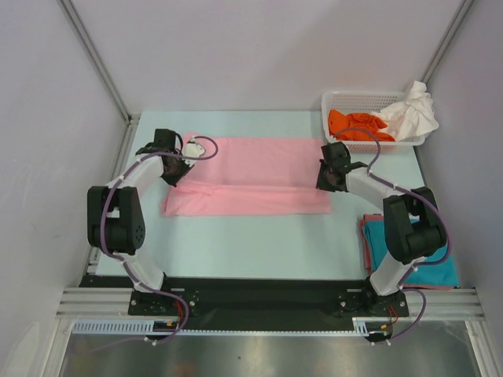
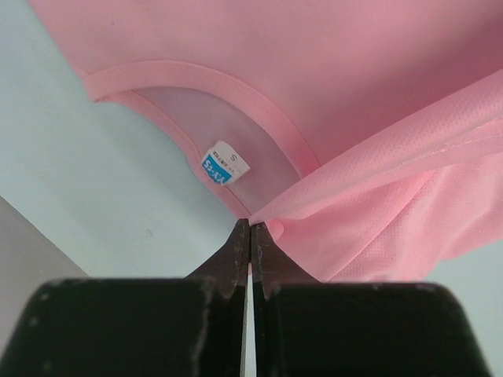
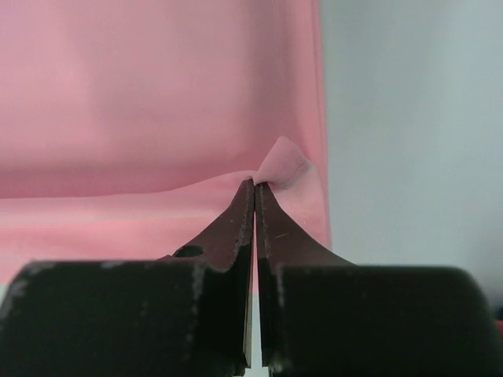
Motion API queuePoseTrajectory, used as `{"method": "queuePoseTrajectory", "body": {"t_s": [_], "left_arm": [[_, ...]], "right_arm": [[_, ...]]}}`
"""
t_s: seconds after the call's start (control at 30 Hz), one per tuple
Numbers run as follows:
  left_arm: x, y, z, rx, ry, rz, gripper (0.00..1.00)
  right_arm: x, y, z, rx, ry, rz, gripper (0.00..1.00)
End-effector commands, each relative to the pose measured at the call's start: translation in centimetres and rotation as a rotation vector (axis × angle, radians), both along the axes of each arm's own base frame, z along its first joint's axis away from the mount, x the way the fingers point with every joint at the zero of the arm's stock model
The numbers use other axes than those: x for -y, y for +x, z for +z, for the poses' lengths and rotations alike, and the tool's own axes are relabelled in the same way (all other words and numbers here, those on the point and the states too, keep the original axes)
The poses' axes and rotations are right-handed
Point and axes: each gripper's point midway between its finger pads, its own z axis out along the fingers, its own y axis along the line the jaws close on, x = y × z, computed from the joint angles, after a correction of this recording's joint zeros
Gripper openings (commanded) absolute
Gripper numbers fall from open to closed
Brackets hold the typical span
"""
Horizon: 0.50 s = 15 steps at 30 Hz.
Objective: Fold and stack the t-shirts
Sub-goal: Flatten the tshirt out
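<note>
pale blue-green table [image 1: 259,251] boxed in by plain light walls [image 1: 236,47], two arms bolted at its near edge. shirt count: five. one pink t-shirt [image 1: 251,161] lies spread lengthwise in the middle of the table, and its near long side looks folded over on itself. one teal t-shirt [image 1: 436,263] sits folded to the right of the pink one, closer to the arm bases. a thin reddish edge pokes out on its left and that is another t-shirt folded under it. one orange t-shirt [image 1: 357,126] is bunched up in the single white basket [image 1: 346,98], just past the pink one's far right corner. one white t-shirt [image 1: 413,114] hangs over that basket's right end. left gripper [image 2: 250,226] is pressed together on pink fabric right by the collar [image 2: 196,78], next to the little blue-and-white size label [image 2: 225,166]. right gripper [image 3: 255,185] is pinched tight on a small peak of cloth at the pink t-shirt's other end, near its right edge.
</note>
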Motion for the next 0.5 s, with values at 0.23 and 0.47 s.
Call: {"method": "queuePoseTrajectory", "body": {"t_s": [0.23,0.47], "left_arm": [[-1.4,2.0,0.4,0.037,0.066,0.065,0.0],[-1.5,-0.6,0.0,0.008,0.05,0.1,0.0]], "right_arm": [[0.7,4.5,0.2,0.015,-0.091,0.091,0.0],[0.8,4.5,0.0,-0.014,-0.104,0.098,0.0]]}}
